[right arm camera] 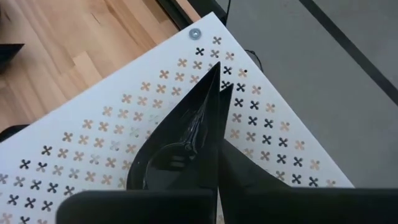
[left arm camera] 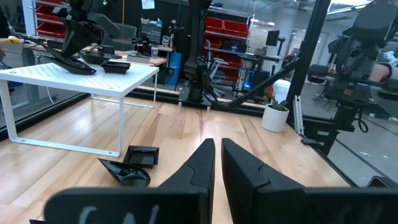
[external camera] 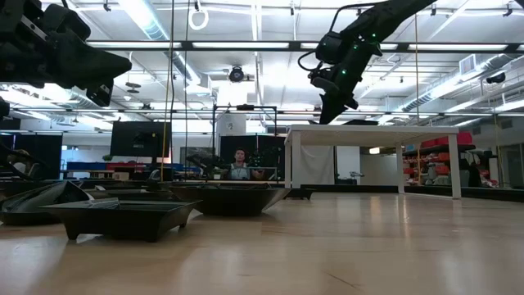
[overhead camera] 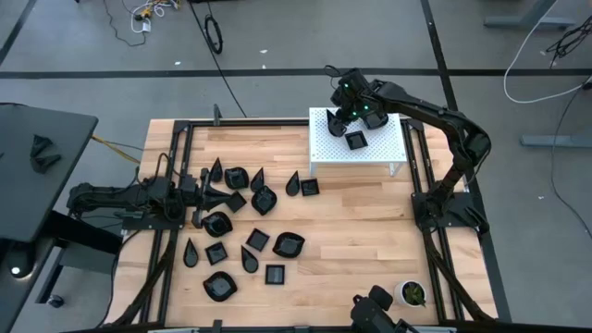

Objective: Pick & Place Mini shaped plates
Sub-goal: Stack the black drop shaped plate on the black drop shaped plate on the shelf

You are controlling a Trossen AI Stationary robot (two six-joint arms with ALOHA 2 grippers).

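My right gripper (overhead camera: 340, 116) is over the far left part of the white perforated shelf (overhead camera: 388, 148), shut on a glossy black teardrop plate (right arm camera: 168, 155). The plate also shows in the left wrist view (left arm camera: 65, 61), low on the shelf top. A black square plate (overhead camera: 355, 141) lies flat on the shelf beside it. Several more black plates (overhead camera: 250, 231) lie on the table's left half. My left gripper (overhead camera: 205, 192) hangs shut and empty above them. My right gripper pinches the teardrop plate's side wall (right arm camera: 202, 134) between its two fingers, one finger inside the dish and one outside. The fingers come from above, slanting down, and run along the wall toward the pointed tip (right arm camera: 214, 71). I cannot tell whether the plate's underside touches the shelf.
A small white pot with a green plant (overhead camera: 412, 293) stands at the near right. Two plates (overhead camera: 303, 186) lie on the table just in front of the shelf's left legs. Bare wood lies across the table's middle and right. A person (external camera: 240, 164) sits in the room behind.
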